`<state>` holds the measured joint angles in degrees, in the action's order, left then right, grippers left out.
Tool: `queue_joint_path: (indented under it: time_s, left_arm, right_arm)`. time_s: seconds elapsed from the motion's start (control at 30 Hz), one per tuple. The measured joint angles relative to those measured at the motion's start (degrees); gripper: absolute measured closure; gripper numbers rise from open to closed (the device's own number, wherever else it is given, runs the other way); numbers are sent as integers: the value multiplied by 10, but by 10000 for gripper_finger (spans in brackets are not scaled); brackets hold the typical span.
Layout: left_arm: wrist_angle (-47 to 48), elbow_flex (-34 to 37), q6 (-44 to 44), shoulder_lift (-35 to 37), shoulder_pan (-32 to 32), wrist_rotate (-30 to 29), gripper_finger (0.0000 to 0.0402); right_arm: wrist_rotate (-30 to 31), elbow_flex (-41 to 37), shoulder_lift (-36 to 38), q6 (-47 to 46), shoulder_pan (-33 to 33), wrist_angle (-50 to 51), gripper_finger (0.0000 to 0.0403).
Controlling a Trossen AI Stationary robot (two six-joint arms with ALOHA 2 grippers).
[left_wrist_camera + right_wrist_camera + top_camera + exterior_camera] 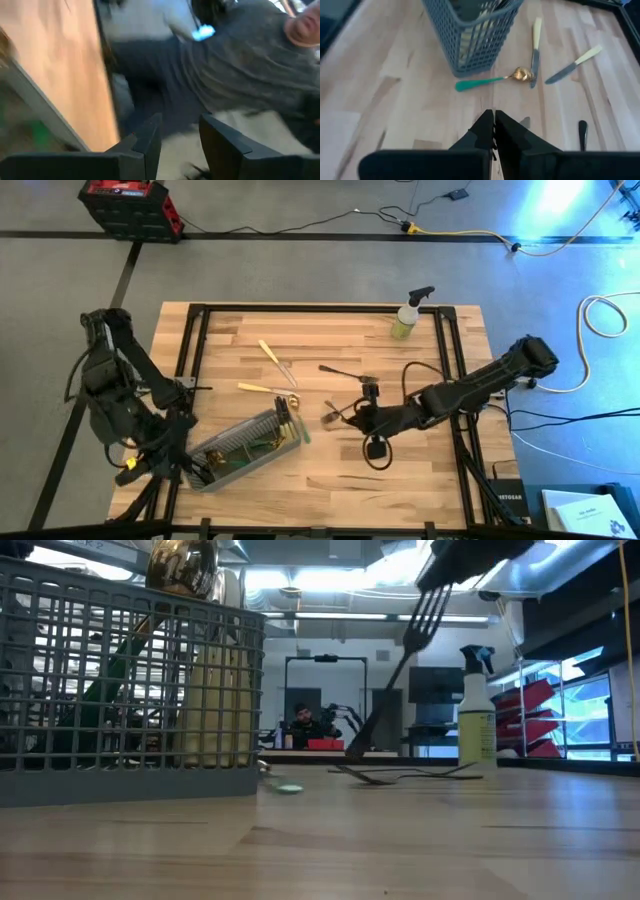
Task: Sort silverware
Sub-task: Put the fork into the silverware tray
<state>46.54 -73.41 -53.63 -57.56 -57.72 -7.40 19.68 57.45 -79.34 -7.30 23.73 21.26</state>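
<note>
The right gripper [494, 126] has its fingers pressed together. In the low view it pinches a fork [405, 660] near the tines. The fork hangs tilted, tines up, with its dark handle end down at the table [400, 480]. This gripper is over the table's middle, just right of the caddy [245, 445].

The left gripper [180, 137] has its fingers apart with nothing between them. It sits at the table's left edge, beside the caddy's near end.

The table is pale butcher-block wood in a black frame. A spray bottle [408, 315] stands upright near its far right corner. Around it lies grey floor with loose cables and a red and black crate [130, 205]. In the low view a person [300, 720] sits far back in the room.

The caddy is grey mesh and holds several pieces upright: cream handles, a green one [100, 690] and a gold spoon head [185, 565] above the rim.

A green-handled spoon [492, 80] with a gold bowl lies just beside the caddy. Its bowl touches one cream-handled knife [536, 50], and a second knife [572, 65] lies near it. A dark-handled piece [340, 370] lies farther back, near the middle.
</note>
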Motion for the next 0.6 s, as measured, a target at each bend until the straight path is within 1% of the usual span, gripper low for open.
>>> queue_joint_path:
  time_s: [0.1, 0.2, 0.37, 0.47, 0.6]
  left_arm:
    - [6, 17, -126, -21, -5, 51, 286]
    - [1, 28, -243, -59, -11, 119, 286]
    - [-66, 29, -296, -129, -30, 178, 286]
    - [-63, 29, -346, -168, -33, 207, 286]
    - [-49, 29, -336, -218, -32, 237, 286]
  right_arm:
    - [0, 0, 12, -10, 0, 0, 402]
    - [-1, 0, 13, -19, 0, 0, 402]
    - [-4, 0, 13, -32, 0, -2, 403]
    - [-2, 0, 13, -41, 0, -9, 403]
    - [7, 0, 13, -57, -1, -16, 403]
